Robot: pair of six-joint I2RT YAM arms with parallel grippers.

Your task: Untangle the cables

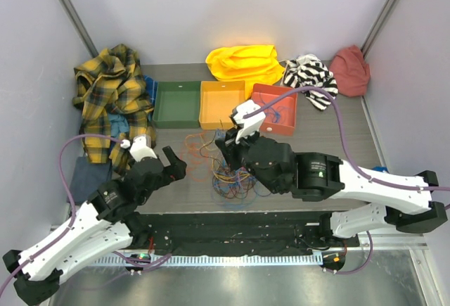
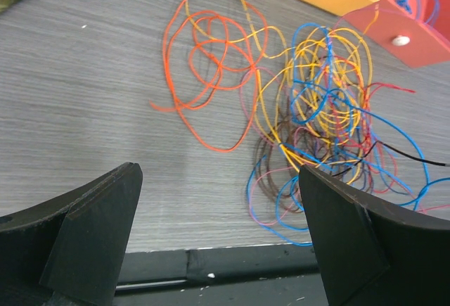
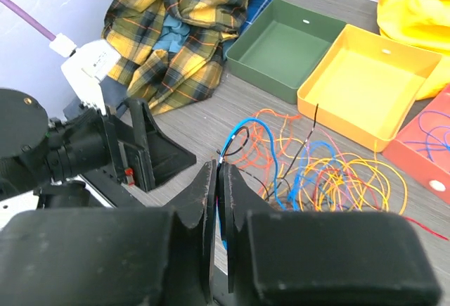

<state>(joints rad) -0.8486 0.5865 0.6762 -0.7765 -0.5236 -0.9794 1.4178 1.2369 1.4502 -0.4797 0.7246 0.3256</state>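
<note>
Centrally on my bench [image 1: 330, 148], the cables [image 1: 230, 174] lie tangled, mid-frame; my right gripper [image 3: 218, 190], at the tangle's upper edge, is clenched on a blue strand; my left gripper [image 2: 219, 179], lower left, stands released, empty.

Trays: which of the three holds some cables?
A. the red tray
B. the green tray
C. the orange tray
A: blue cables lie inside the red tray, while the green tray and the orange tray show only bare floors.
</note>
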